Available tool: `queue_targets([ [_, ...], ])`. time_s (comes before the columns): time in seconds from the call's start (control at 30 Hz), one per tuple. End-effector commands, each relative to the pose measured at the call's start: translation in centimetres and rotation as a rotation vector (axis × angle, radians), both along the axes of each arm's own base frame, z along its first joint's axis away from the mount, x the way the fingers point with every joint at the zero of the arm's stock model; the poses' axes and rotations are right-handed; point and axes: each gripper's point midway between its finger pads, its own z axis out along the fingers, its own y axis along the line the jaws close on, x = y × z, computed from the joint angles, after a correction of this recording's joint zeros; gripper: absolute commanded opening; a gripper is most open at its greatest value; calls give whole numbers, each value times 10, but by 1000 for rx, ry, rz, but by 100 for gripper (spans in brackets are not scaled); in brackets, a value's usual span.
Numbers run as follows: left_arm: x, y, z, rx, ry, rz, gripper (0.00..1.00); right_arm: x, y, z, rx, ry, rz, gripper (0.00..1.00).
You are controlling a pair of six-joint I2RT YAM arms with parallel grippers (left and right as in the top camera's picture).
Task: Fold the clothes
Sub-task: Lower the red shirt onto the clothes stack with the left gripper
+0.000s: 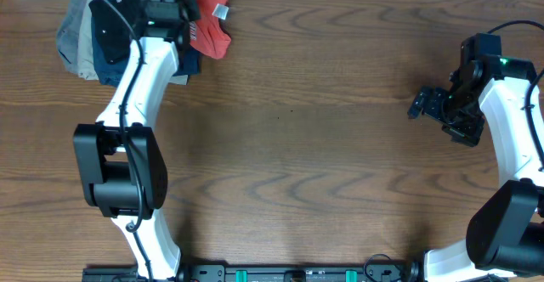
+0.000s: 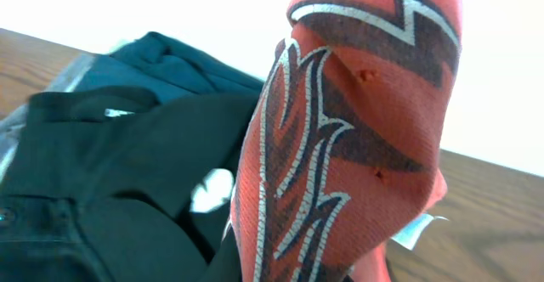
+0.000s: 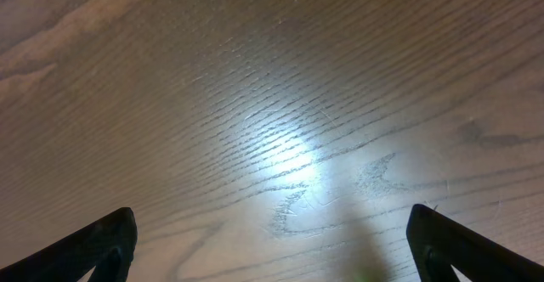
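The coral-red T-shirt (image 1: 211, 23) hangs from my left gripper at the table's far edge, its small white neck label (image 1: 222, 11) showing. My left gripper (image 1: 182, 20) is at the shirt's left side. In the left wrist view the shirt (image 2: 340, 146) rises right in front of the camera with its white-outlined dark red lettering, and the cloth hides the fingers, which look closed on it. My right gripper (image 1: 422, 104) is open and empty over bare wood at the right, far from the shirt, with both fingertips wide apart in the right wrist view (image 3: 272, 231).
A pile of folded garments sits at the far left corner, with navy cloth (image 1: 106, 27) on top of tan cloth (image 1: 75, 37). A black garment (image 2: 110, 172) lies right beside the shirt. The wooden table (image 1: 297, 146) fills the middle.
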Motion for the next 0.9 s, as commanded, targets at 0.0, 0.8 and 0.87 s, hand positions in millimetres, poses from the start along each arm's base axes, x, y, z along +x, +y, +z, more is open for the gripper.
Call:
queue_targets([
  [0.0, 3, 17, 40, -14, -105, 71, 6, 3, -1, 2, 2, -7, 9, 99],
  [0.8, 1, 20, 110, -114, -323, 115, 6, 3, -1, 2, 2, -7, 9, 99],
  [0.87, -1, 23, 116, -117, -336, 122, 6, 3, -1, 2, 2, -7, 9, 99],
])
